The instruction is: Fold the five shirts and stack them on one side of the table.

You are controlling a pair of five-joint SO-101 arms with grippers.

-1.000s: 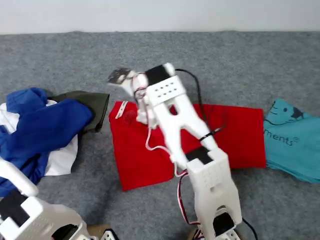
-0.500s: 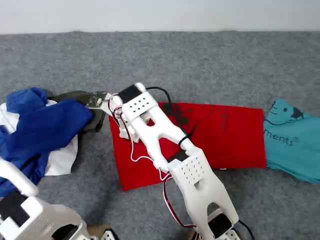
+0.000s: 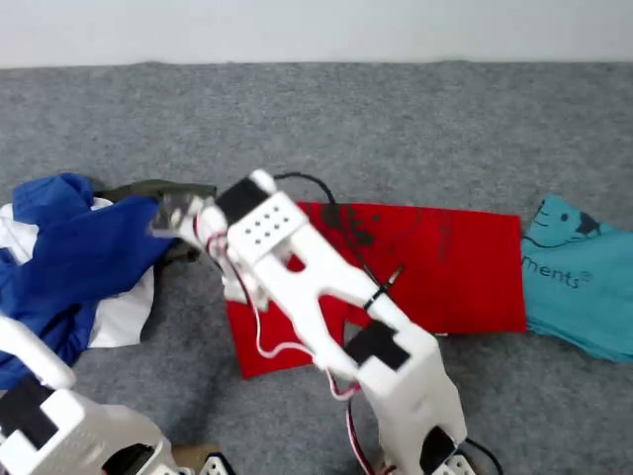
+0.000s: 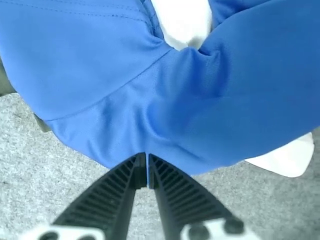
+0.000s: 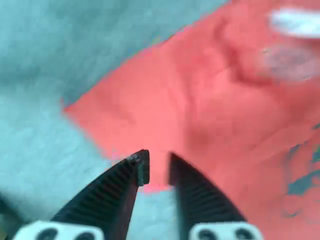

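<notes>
A red shirt (image 3: 450, 262) lies spread flat in the middle of the table. My right gripper (image 3: 170, 212) hangs near its front-left corner; an olive shirt (image 3: 148, 188) lies to the left. In the right wrist view the right gripper (image 5: 157, 172) is open by a narrow gap, empty, over a corner of the red shirt (image 5: 215, 115). A blue shirt (image 3: 89, 247) is heaped on a white shirt (image 3: 124, 317) at the left. My left gripper (image 4: 147, 172) is shut, its tips at the hem of the blue shirt (image 4: 200, 90). A teal shirt (image 3: 579, 287) lies at the right edge.
The grey carpeted table (image 3: 396, 129) has free room along the back, up to a pale wall. The left arm's white base (image 3: 69, 430) stands at the front left, and the right arm's body (image 3: 406, 376) crosses the red shirt's front part.
The right arm swung left and toward the front, over the red shirt to near its front-left corner. The shirts and the left arm have not moved.
</notes>
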